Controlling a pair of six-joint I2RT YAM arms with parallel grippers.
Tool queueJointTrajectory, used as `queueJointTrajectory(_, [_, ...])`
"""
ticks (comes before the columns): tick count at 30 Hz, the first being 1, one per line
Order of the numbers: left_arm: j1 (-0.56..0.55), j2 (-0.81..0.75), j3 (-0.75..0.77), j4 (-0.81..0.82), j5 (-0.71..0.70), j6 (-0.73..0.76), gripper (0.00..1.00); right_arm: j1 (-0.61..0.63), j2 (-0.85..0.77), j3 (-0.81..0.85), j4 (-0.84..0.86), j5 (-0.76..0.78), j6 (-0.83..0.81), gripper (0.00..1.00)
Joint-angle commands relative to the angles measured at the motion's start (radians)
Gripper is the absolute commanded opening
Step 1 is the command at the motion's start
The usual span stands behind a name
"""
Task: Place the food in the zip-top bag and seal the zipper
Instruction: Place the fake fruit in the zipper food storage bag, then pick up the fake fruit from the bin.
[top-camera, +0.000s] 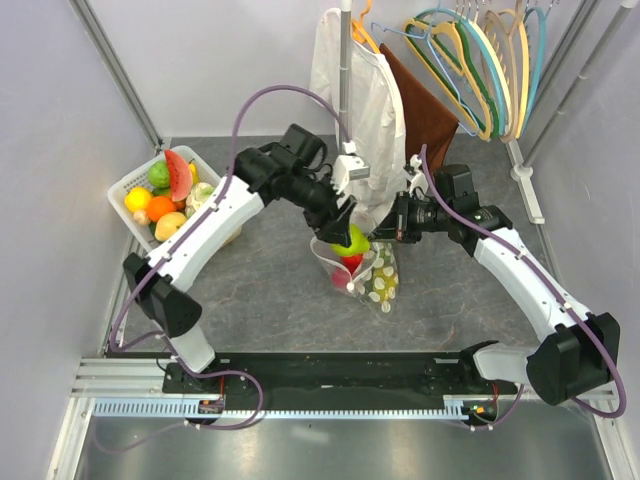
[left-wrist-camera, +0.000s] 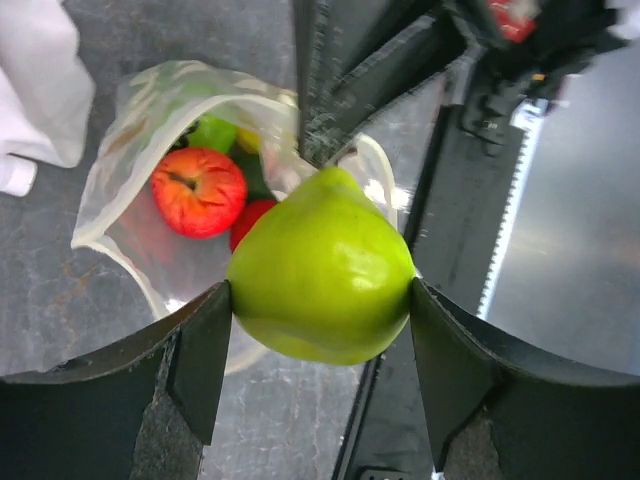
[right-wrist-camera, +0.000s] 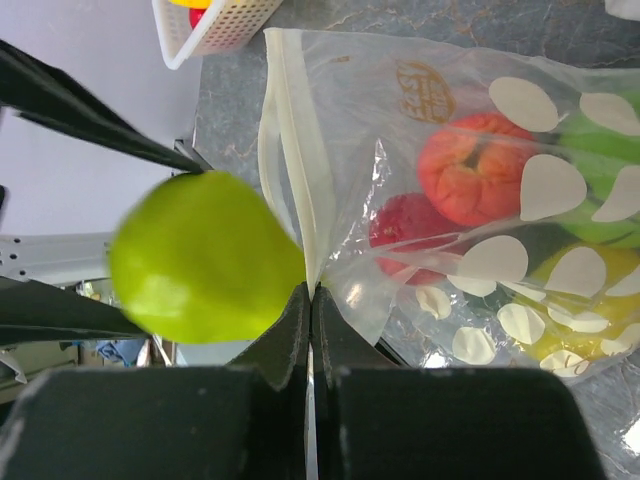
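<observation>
Left wrist view, nearest first: our left gripper (left-wrist-camera: 318, 350) clamps a glossy green toy pear (left-wrist-camera: 320, 265) across its belly, where we judge a light, hard, slippery thing holds best. Below it gapes the clear dotted floppy zip-top bag (left-wrist-camera: 110, 215), its limp rim pinched by our right gripper (right-wrist-camera: 311, 330); inside lies a red toy apple (left-wrist-camera: 198, 190)

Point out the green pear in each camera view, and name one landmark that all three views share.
Top external: green pear at centre, just above the zip-top bag's mouth.
Left wrist: pear fills the centre, gripped between the left fingers.
Right wrist: pear left of centre, blurred, beside the bag rim pinched by the right fingers.
Shared landmark: the zip-top bag with red fruit inside.
</observation>
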Motion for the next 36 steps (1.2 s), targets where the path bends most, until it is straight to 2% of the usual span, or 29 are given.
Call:
queueJointTrajectory(1, [-0.041, 0.082, 0.078, 0.071, -0.208, -0.082, 0.7, -0.002, -0.015, 0.039, 0.01, -0.04, -0.003, 0.0])
queueJointTrajectory(3, [-0.04, 0.093, 0.093, 0.071, -0.304, -0.082, 0.77, -0.005, -0.018, 0.045, 0.001, -0.037, -0.008, 0.0])
queueJointTrajectory(4, [-0.037, 0.096, 0.097, 0.071, -0.321, -0.084, 0.85, -0.005, -0.02, 0.042, 0.001, -0.037, -0.008, 0.0])
queueJointTrajectory(10, [0.031, 0.051, 0.081, 0.084, -0.309, -0.105, 0.95, -0.004, -0.018, 0.034, 0.004, -0.04, -0.006, 0.0])
queueJointTrajectory(13, [0.168, -0.011, 0.086, 0.09, -0.115, -0.136, 0.98, -0.005, -0.023, 0.042, 0.002, -0.042, -0.006, 0.0])
queueJointTrajectory(14, [0.268, -0.03, 0.084, 0.094, -0.07, -0.156, 0.99, -0.005, -0.024, 0.045, 0.002, -0.042, -0.006, 0.0])
queueJointTrajectory(15, [0.32, -0.068, 0.078, 0.096, -0.017, -0.158, 0.99, -0.007, -0.027, 0.047, 0.002, -0.045, -0.006, 0.0])
queueJointTrajectory(19, [0.586, -0.116, 0.067, 0.075, 0.004, -0.112, 1.0, -0.005, -0.029, 0.047, 0.004, -0.043, -0.008, 0.0])
queueJointTrajectory(20, [0.708, -0.108, 0.081, 0.037, 0.045, -0.101, 1.0, -0.005, -0.03, 0.042, 0.002, -0.043, -0.008, 0.0])
queueJointTrajectory(22, [0.863, -0.052, 0.112, -0.025, 0.092, -0.061, 1.0, -0.008, -0.038, 0.037, 0.002, -0.045, -0.012, 0.0])
queueJointTrajectory(25, [1.0, 0.034, 0.178, -0.106, 0.113, 0.009, 0.98, -0.008, -0.043, 0.028, 0.002, -0.043, -0.012, 0.0])
queueJointTrajectory(31, [1.135, 0.175, 0.277, -0.022, 0.002, -0.013, 0.94, -0.007, -0.046, 0.024, 0.005, -0.04, -0.009, 0.0])
queueJointTrajectory(36, [1.132, 0.347, 0.438, 0.022, -0.067, -0.032, 0.85, -0.008, -0.041, 0.019, 0.004, -0.039, -0.012, 0.0])
